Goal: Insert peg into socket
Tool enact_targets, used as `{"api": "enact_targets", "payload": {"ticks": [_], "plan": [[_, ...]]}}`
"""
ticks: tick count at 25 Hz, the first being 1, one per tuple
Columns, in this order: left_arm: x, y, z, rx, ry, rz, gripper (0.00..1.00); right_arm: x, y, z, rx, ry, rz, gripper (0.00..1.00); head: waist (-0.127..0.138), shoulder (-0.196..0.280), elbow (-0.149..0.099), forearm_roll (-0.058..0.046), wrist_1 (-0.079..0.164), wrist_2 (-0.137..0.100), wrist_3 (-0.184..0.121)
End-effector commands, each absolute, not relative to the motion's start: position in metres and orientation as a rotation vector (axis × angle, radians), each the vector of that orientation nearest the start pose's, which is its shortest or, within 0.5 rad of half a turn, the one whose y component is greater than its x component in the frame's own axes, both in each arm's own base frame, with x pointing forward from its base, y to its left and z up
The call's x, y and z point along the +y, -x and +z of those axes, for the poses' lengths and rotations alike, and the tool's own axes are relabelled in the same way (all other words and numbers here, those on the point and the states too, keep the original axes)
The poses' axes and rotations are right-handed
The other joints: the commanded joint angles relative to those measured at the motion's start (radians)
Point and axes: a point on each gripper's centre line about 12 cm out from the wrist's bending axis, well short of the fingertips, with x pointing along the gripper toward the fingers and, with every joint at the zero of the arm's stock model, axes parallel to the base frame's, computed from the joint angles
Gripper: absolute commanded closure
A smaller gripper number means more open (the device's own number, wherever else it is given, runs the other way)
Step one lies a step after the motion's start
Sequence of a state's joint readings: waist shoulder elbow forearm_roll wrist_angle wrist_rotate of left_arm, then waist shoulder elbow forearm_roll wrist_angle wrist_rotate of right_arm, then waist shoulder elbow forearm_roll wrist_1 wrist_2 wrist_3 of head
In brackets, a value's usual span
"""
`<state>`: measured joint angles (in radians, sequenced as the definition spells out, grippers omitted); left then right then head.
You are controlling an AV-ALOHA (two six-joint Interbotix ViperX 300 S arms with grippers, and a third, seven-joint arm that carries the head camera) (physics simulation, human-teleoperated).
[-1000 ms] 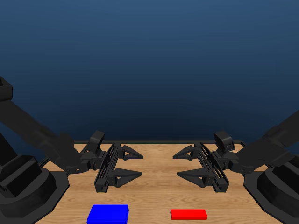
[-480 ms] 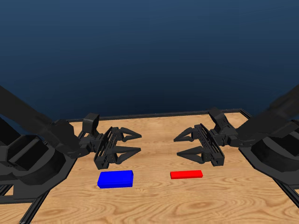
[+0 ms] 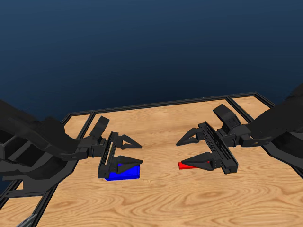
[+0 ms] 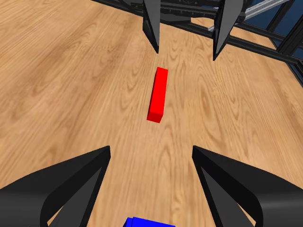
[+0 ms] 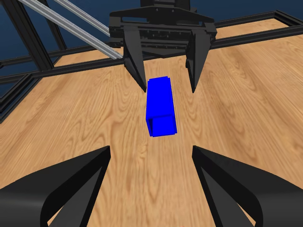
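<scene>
The blue socket [image 3: 127, 173] lies flat on the wooden table, partly hidden under my left gripper [image 3: 141, 152], which hangs open just over it. In the right wrist view the socket [image 5: 160, 101] sits between the left gripper's two fingers, its hollow end facing the camera. The red peg [image 3: 185, 165] lies flat, mostly covered by the lower finger of my open right gripper [image 3: 180, 153]. In the left wrist view the peg [image 4: 158, 94] lies lengthwise just short of the right gripper's fingertips [image 4: 155, 47], and one end of the socket [image 4: 149, 222] shows between my own jaws. Neither gripper holds anything.
A black frame rail [image 3: 156, 105] runs along the table's far edge and down its left side [image 3: 47, 201]. The left arm's bulky base [image 3: 28, 161] and the right arm's body [image 3: 284, 137] stand at the two sides. Bare wood [image 3: 161, 203] lies in front of both blocks.
The head camera has shifted, so the whole picture moved. Both grippers, still open, have come down and forward: the left over the socket, the right over the peg.
</scene>
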<state>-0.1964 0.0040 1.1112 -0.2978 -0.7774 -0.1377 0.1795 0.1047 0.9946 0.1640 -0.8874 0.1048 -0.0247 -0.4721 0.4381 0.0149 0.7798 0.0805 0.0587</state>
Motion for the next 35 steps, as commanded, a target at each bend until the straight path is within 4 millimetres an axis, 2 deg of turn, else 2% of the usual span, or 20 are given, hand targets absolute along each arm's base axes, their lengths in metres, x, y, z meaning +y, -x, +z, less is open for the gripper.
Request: {"api": "enact_targets", "payload": {"ticks": [1,3,6,13,14,17,19,20,21,22,23,25,27,29,30,31,32,34,35], "plan": [[-0.043,-0.296,0.112,0.528,0.296,0.059,0.00,0.055,-0.346,0.138,0.173,-0.174,0.053,0.00,0.007,0.021,-0.023,0.005,-0.001,0.017,0.003],[-0.043,-0.289,0.102,0.575,0.303,0.072,0.00,0.057,-0.346,0.138,0.174,-0.178,0.058,0.00,0.008,0.026,-0.023,0.006,0.001,0.020,0.001],[-0.047,-0.286,0.101,0.620,0.328,0.062,0.00,0.060,-0.349,0.139,0.169,-0.187,0.063,0.00,0.008,0.032,-0.022,0.006,0.003,0.022,-0.005],[-0.053,-0.270,0.073,0.780,0.381,0.083,0.00,0.059,-0.340,0.132,0.192,-0.216,0.047,0.00,0.011,0.032,-0.019,0.005,0.005,0.018,-0.021],[-0.055,-0.264,0.065,0.824,0.381,0.091,0.00,0.058,-0.338,0.129,0.206,-0.219,0.042,0.00,0.012,0.032,-0.019,0.005,0.005,0.018,-0.023],[-0.056,-0.265,0.065,0.830,0.402,0.092,0.00,0.048,-0.329,0.107,0.327,-0.227,-0.014,0.00,0.019,0.030,-0.019,0.006,0.006,0.016,-0.033],[-0.055,-0.262,0.063,0.839,0.400,0.097,0.00,0.044,-0.320,0.079,0.487,-0.214,-0.054,0.00,0.023,0.028,-0.018,0.007,0.005,0.015,-0.035],[-0.055,-0.259,0.062,0.848,0.390,0.093,0.54,0.044,-0.317,0.079,0.474,-0.234,-0.061,0.00,0.026,0.028,-0.017,0.007,0.003,0.014,-0.036],[-0.055,-0.256,0.061,0.852,0.382,0.090,1.00,0.044,-0.316,0.077,0.488,-0.242,-0.071,0.00,0.027,0.027,-0.017,0.007,0.003,0.012,-0.038],[-0.056,-0.256,0.066,0.863,0.383,0.080,1.00,0.044,-0.310,0.068,0.534,-0.242,-0.079,0.00,0.028,0.025,-0.015,0.007,0.002,0.010,-0.040],[-0.058,-0.263,0.072,0.801,0.388,0.072,1.00,0.046,-0.311,0.068,0.544,-0.244,-0.079,0.00,0.027,0.023,-0.014,0.005,0.002,0.007,-0.046],[-0.060,-0.266,0.070,0.820,0.375,0.063,1.00,0.046,-0.310,0.066,0.559,-0.258,-0.091,0.00,0.023,0.019,-0.011,0.001,0.001,-0.002,-0.066],[-0.058,-0.262,0.080,0.798,0.377,0.055,1.00,0.050,-0.309,0.065,0.560,-0.259,-0.083,0.00,0.014,0.013,-0.005,-0.008,0.004,-0.028,-0.089],[-0.059,-0.266,0.078,0.791,0.379,0.054,1.00,0.053,-0.305,0.060,0.594,-0.259,-0.078,0.00,0.009,0.008,-0.003,-0.013,0.007,-0.043,-0.105],[-0.057,-0.267,0.084,0.765,0.379,0.052,1.00,0.055,-0.306,0.057,0.606,-0.259,-0.076,0.00,0.007,0.004,-0.002,-0.017,0.007,-0.053,-0.112],[-0.059,-0.269,0.086,0.761,0.376,0.044,1.00,0.056,-0.304,0.054,0.617,-0.262,-0.079,0.05,0.004,0.001,-0.001,-0.020,0.006,-0.061,-0.119],[-0.057,-0.265,0.084,0.766,0.375,0.048,1.00,0.053,-0.305,0.056,0.597,-0.277,-0.097,1.00,0.002,-0.003,-0.001,-0.022,0.006,-0.069,-0.125],[-0.057,-0.266,0.087,0.755,0.380,0.047,1.00,0.053,-0.295,0.046,0.633,-0.261,-0.112,1.00,0.001,-0.009,0.001,-0.025,0.007,-0.078,-0.130],[-0.057,-0.267,0.090,0.737,0.385,0.045,1.00,0.053,-0.296,0.050,0.606,-0.262,-0.119,1.00,0.001,-0.013,0.002,-0.026,0.008,-0.083,-0.131]]}}
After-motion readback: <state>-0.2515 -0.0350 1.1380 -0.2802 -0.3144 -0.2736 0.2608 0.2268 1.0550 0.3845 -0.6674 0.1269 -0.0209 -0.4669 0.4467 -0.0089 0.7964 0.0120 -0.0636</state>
